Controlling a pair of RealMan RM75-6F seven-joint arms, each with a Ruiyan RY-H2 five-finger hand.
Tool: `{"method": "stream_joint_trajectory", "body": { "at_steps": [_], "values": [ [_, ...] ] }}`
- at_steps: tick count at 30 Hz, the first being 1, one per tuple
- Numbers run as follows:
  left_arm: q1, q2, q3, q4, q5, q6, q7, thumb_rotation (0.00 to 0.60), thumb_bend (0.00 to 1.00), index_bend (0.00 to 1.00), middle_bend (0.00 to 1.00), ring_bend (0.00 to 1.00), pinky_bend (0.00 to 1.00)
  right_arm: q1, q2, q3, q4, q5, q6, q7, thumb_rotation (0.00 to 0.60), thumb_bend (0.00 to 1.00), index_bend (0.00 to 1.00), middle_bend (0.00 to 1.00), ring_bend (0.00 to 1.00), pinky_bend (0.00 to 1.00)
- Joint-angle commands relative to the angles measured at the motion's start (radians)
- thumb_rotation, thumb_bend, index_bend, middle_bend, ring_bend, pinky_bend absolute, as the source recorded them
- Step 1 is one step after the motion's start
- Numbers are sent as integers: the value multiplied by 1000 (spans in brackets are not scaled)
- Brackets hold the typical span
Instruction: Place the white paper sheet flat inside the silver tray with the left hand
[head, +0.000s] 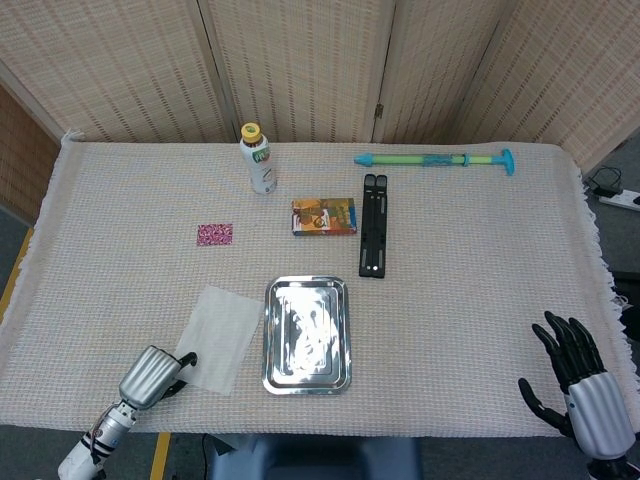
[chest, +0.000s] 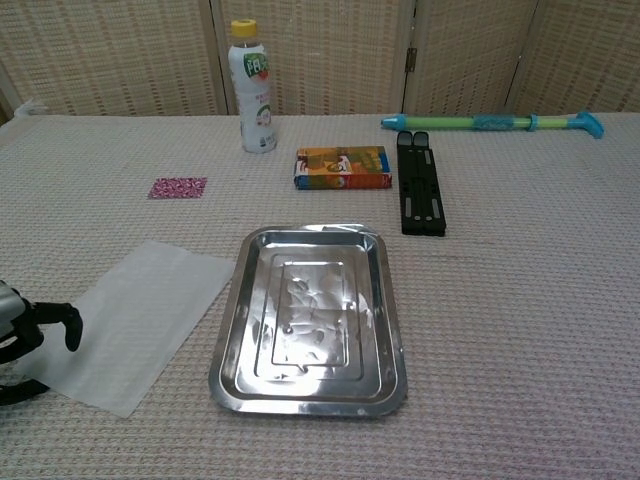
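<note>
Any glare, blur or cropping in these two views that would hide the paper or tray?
Head view: even lighting, sharp; the silver tray glares white inside. Chest view: softer reflections on the tray, white paper sheet clear, left hand cropped at the frame edge.

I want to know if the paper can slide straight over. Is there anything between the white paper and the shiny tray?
No: between the white paper sheet and the silver tray there is only a narrow strip of bare tablecloth, clearest in the chest view.

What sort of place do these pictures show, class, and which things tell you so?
Probably an indoor robot test space, not a home: a cloth-covered table backed by woven folding screens, with unrelated items laid out, such as a silver tray, a drink bottle and a toy water pump.
</note>
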Motion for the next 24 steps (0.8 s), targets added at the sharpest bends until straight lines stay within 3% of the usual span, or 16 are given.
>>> {"method": "stream_joint_trajectory", "body": {
  "at_steps": [1,11,24],
  "values": [
    [-8,-34,-2,47,3,19,-36,600,338,551,1000,1000,1000,-1,0,0,0,1,2,-1,600,429,0,0,0,0],
    [-16,-96,-3,156,9,80,-88,600,628,573,1000,1000,1000,-3,5,0,0,0,8,6,600,428,0,0,0,0],
    [-19,-91,-24,176,5,196,-101,600,647,577,1000,1000,1000,-3,4,-4,0,-4,7,3,600,429,0,0,0,0]
  ]
}}
